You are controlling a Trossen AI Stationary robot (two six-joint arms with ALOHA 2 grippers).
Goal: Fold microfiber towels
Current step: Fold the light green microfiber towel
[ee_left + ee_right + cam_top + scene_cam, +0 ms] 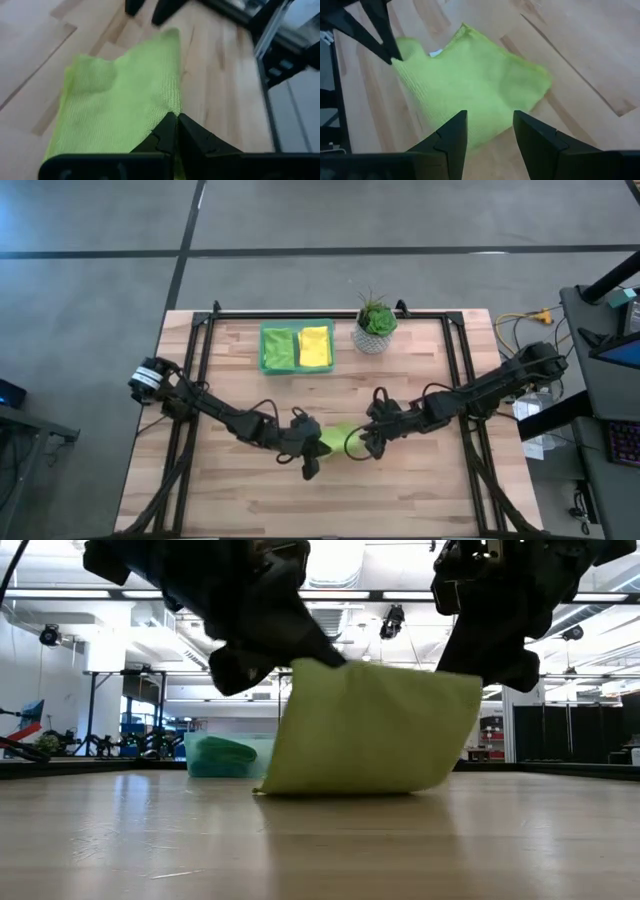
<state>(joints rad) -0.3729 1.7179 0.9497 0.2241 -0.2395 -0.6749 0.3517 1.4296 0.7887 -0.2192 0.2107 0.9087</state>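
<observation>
Two dark arms meet over the middle of a pale wooden surface (pixel 250 500), the left gripper (pixel 311 467) and the right gripper (pixel 368 444) flanking 1 lime green towel (pixel 338 438). The left gripper's jaws are pressed together on a corner of the cloth, pinching it, and the low view shows that corner lifted while the towel's lower edge (pixel 350 790) rests on the wood. The right gripper hangs just beside the towel's other top corner with its jaws spread, the cloth lying under and ahead of them in its wrist view; whether the fingers (pixel 451 137) touch the fabric cannot be told.

The towel hangs as a rough sheet between the 2 grippers, one side edge (pixel 176 75) running straight down toward the closed left jaws. At the far side of the surface, well apart from the grippers, a green tray (pixel 266 348) holds 2 more folded cloths side by side, a green towel (pixel 280 348) and a yellow towel (pixel 315 346). A small potted plant (pixel 375 326) stands just beside the tray. Bare wood lies open all around the lifted cloth, toward the near edge and out to both side rails (pixel 200 360).
</observation>
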